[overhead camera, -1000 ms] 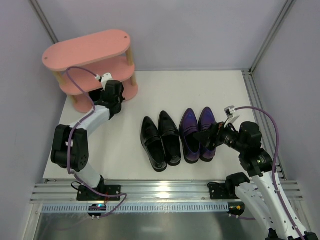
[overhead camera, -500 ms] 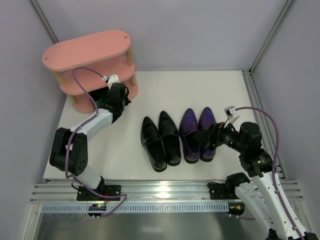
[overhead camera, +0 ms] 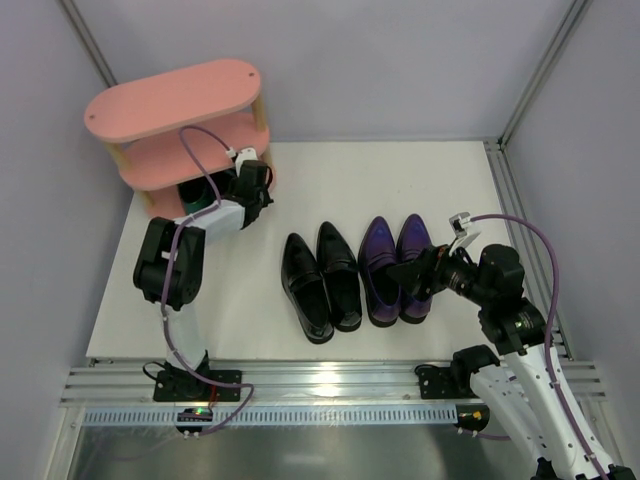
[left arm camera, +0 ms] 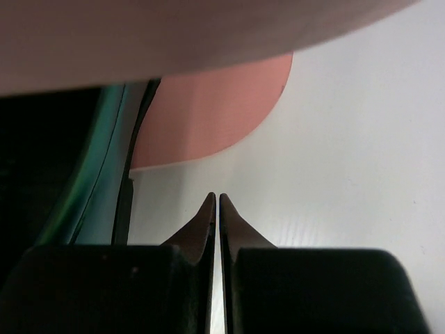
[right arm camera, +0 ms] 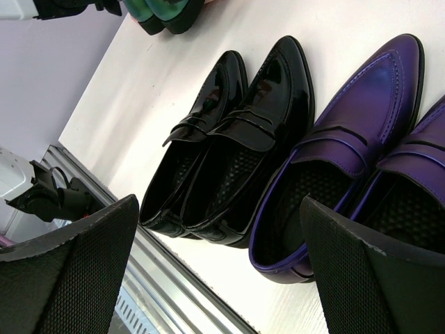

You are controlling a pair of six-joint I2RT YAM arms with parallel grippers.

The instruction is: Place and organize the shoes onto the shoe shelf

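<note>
While looking down from overhead, finding the teal-green shoes (overhead camera: 193, 197) tucked on the lowest board of the shoe shelf (overhead camera: 175, 100), and the black pair (overhead camera: 320, 280) and purple pair (overhead camera: 395, 262) lying side by side on the table (overhead camera: 450, 180). Noting the left gripper (overhead camera: 255, 182) hanging just beside the shelf's right end and the right gripper (overhead camera: 418, 275) hovering over the purple heels. Judging the step in hand as nudging the teal-green pair into place with the left gripper.

Turning to the left wrist view: seeing fingertips pressed together on nothing, poised just off the rounded end of the pink bottom board, with a teal-green edge showing at left. Advising keeping this arm clear of the shelf mouth while a shoe is coming in.

Turning to the right wrist view: seeing both fingers spread wide and empty, framing the black and purple heels. Recommending centring over one purple shoe only, dropping one finger into the dark opening and one outside the heel wall. Expecting the glossy leather to be slippery. Minding the black shoe lying just beside, and lifting straight up before swinging toward a free tier.
</note>
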